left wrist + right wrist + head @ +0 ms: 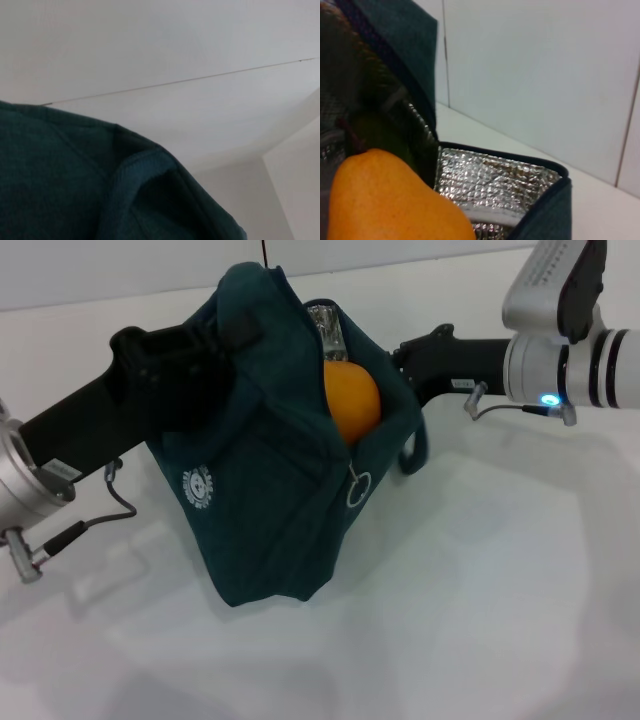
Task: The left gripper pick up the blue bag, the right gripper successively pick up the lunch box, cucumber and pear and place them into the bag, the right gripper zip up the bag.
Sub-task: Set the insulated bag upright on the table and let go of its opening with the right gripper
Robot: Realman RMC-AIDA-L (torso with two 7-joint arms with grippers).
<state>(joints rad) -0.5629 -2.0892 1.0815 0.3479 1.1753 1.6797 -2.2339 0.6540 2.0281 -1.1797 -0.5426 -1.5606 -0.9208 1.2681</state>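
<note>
The blue bag (265, 500) hangs tilted above the table (480, 620), its mouth open toward the upper right, silver foil lining (495, 180) showing inside. A white round logo sits on its side; a metal ring zipper pull (359, 489) dangles at the opening's lower edge. The pear (351, 400), orange-yellow, rests in the bag's mouth against the lining.

Head view looking down from above, both wrist views close against the blue bag (260, 480)
</note>
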